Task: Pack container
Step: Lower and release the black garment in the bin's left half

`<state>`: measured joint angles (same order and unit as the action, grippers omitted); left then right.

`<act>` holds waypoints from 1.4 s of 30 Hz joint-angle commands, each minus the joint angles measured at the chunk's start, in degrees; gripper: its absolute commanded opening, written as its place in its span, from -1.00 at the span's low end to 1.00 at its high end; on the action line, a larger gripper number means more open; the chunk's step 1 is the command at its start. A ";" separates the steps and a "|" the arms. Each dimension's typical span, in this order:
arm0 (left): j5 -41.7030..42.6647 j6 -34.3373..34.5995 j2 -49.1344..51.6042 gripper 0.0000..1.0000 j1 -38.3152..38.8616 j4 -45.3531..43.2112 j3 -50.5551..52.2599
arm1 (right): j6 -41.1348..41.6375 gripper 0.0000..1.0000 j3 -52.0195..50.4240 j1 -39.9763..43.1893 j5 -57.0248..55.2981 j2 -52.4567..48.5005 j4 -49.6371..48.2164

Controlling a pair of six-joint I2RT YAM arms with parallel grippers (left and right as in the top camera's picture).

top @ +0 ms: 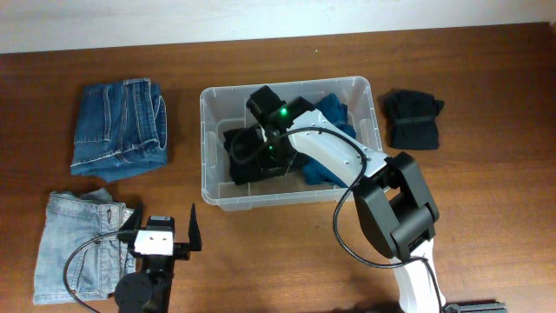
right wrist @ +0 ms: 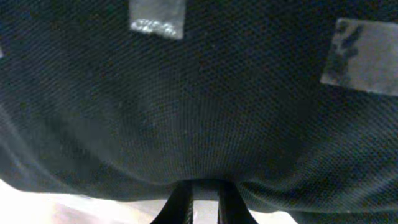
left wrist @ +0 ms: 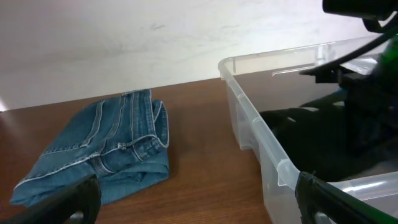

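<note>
The container (top: 208,149) is a clear plastic tub in the middle of the table; its near corner shows in the left wrist view (left wrist: 261,134). Inside lie a black garment (top: 243,163) and a blue garment (top: 335,115). My right gripper (top: 247,149) reaches down into the tub. Its fingers stand close together, pinched into the black garment (right wrist: 199,93), which fills the right wrist view above the gripper (right wrist: 205,190). My left gripper (top: 163,217) hangs wide open near the table's front edge, left of the tub, with nothing between its fingers (left wrist: 74,199).
Folded dark blue jeans (top: 119,126) lie at the back left, also ahead of the left gripper (left wrist: 106,155). Light blue jeans (top: 82,248) lie at the front left beside the left arm. A folded black garment (top: 413,119) sits right of the tub.
</note>
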<state>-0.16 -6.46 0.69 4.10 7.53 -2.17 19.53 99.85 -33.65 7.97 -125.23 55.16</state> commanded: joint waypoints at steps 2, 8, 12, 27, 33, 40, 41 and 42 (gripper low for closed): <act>0.42 -0.92 -0.33 0.99 -0.13 -0.15 0.33 | 2.78 -0.84 0.44 -0.46 -0.74 -2.16 -4.11; 0.42 -0.92 -0.33 0.99 -0.13 -0.15 0.33 | 3.98 -0.84 0.44 -0.46 -0.72 -2.16 -6.75; 0.42 -0.92 -0.33 0.99 -0.13 -0.15 0.33 | 5.01 -0.84 0.44 -0.46 -0.70 -2.16 -6.64; 0.42 -0.92 -0.33 0.99 -0.13 -0.15 0.33 | 7.80 -0.81 0.46 -0.46 -0.70 -1.75 -8.66; 0.42 -0.92 -0.33 0.99 -0.13 -0.15 0.33 | 6.21 -0.49 2.62 -0.35 -0.96 4.81 -2.71; 0.42 -0.92 -0.33 0.99 -0.13 -0.15 0.33 | 4.50 -0.12 4.66 3.67 -8.57 14.88 10.54; 0.42 -0.92 -0.33 0.99 -0.13 -0.15 0.33 | 4.37 -0.06 4.66 4.55 -9.16 15.74 12.13; 0.42 -0.92 -0.33 0.99 -0.13 -0.15 0.33 | 3.48 0.01 4.66 5.40 -9.09 16.52 13.35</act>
<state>-0.16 -6.46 0.69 4.10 7.53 -2.17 24.51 103.37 -31.62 3.79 -112.77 65.76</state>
